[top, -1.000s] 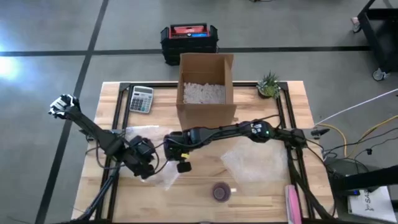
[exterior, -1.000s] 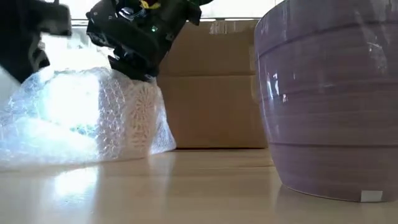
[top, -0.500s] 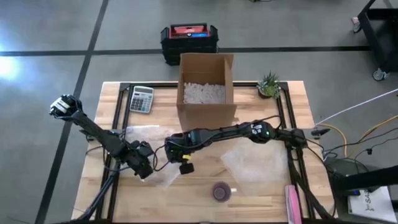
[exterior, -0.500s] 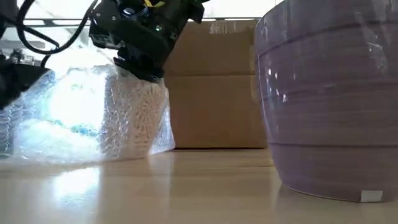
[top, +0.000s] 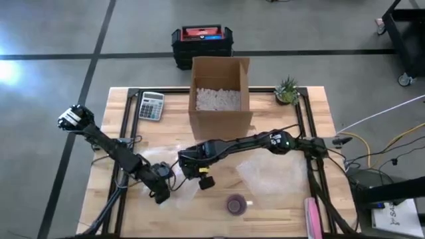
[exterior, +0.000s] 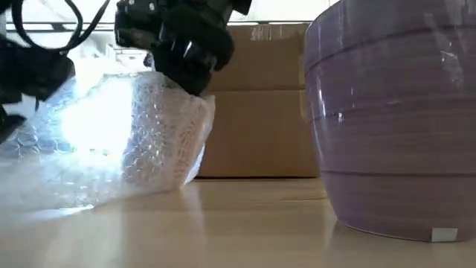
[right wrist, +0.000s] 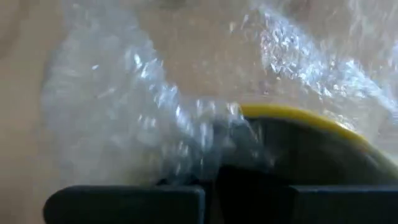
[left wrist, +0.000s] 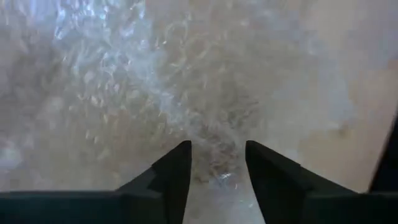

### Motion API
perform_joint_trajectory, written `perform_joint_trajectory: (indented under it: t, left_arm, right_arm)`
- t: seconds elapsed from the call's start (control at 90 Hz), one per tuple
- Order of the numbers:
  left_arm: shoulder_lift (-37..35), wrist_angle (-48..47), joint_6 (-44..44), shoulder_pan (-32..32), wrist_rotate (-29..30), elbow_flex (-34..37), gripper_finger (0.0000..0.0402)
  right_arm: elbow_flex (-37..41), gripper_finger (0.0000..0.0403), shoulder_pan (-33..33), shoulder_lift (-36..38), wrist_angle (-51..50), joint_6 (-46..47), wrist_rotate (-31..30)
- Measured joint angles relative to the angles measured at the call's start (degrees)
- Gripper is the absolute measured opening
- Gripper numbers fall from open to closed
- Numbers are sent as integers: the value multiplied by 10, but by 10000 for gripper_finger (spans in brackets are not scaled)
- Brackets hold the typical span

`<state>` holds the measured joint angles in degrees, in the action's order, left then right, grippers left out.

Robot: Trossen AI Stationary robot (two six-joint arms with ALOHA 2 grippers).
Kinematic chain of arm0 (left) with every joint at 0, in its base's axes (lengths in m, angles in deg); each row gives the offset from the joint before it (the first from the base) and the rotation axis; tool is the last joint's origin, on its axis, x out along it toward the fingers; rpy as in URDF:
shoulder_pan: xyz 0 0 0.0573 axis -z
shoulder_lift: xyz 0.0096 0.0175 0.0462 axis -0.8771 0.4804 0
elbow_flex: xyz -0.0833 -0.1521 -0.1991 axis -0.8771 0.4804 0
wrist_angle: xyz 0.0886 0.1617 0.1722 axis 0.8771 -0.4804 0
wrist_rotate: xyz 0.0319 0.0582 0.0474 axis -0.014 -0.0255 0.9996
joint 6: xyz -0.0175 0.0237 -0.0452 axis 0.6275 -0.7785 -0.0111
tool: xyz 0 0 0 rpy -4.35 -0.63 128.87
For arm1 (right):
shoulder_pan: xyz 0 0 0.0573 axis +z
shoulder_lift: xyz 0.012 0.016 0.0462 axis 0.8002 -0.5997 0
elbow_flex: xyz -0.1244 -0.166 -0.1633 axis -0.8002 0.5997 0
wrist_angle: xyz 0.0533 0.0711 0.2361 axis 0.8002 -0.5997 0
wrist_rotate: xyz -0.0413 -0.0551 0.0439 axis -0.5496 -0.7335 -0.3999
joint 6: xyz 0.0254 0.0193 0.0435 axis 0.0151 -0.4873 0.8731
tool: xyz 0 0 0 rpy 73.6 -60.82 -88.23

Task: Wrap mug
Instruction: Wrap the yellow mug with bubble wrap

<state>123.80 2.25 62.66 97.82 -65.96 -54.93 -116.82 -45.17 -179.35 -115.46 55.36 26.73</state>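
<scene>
A purple mug (top: 236,204) stands upright near the table's front edge and fills the right of the low view (exterior: 394,119). A clear bubble wrap sheet (top: 169,169) lies left of it, bunched and raised (exterior: 126,141). My left gripper (top: 159,190) is open over the wrap's near left part (left wrist: 214,165). My right gripper (top: 199,166) is shut on its right part (right wrist: 199,155). In the right wrist view a dark shape with a yellow edge (right wrist: 311,134) shows through the wrap. I cannot tell what it is. My left gripper holds its two fingers apart over the bubble wrap (left wrist: 214,155), at the sheet's near left part. The wrap spreads away from the fingers over the table. My right gripper pinches a crumpled fold of the wrap (right wrist: 205,134) at the sheet's right side, coming from above. The gripper's own body hides the fingertips. Below it the wrap's right edge (exterior: 190,160) hangs raised off the table.
A second bubble wrap sheet (top: 272,174) lies flat on the right. An open cardboard box (top: 219,99) of packing fill stands at the back, with a calculator (top: 151,105) to its left and a small plant (top: 287,91) to its right. A pink object (top: 312,218) lies front right.
My left gripper has moved toward the table's near edge and a little right. My right gripper has shifted slightly toward the near edge. The wrap has come nearer the mug, and its right edge now hangs tilted off the table.
</scene>
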Motion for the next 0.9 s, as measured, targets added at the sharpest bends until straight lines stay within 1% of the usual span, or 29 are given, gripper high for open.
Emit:
perform_joint_trajectory:
  t: [0.167, 0.278, 0.333, 0.433, 0.511, 0.6, 0.678, 0.8, 0.9]
  left_arm:
    - [-11, -230, -9, 4, 16, -112, 101]
    - [-13, -337, -4, 15, 40, -169, 91]
    - [-15, -368, -2, 23, 49, -185, 87]
    - [-17, -381, 18, 37, 51, -182, 85]
    - [-18, -380, 44, 45, 41, -163, 95]
    - [-18, -381, 68, 52, 28, -133, 119]
    - [-18, -368, 74, 52, 3, -100, 146]
    - [-16, -309, 72, 52, -29, -43, 186]
    - [-16, -259, 78, 52, -52, 5, 208]
  right_arm:
    - [0, 0, -2, 7, 19, -4, 0]
    - [0, 0, -1, 11, 32, -4, 0]
    - [0, 0, -1, 19, 33, -5, 0]
    - [-1, 0, -2, 35, 32, -5, 0]
    - [-1, 0, -2, 47, 25, -5, -1]
    - [-1, 0, -3, 65, 11, -4, -2]
    - [-2, 0, -4, 80, -7, -4, -2]
    - [-2, 0, -4, 95, -67, 9, -2]
    - [-2, 0, -4, 101, -128, 20, -1]
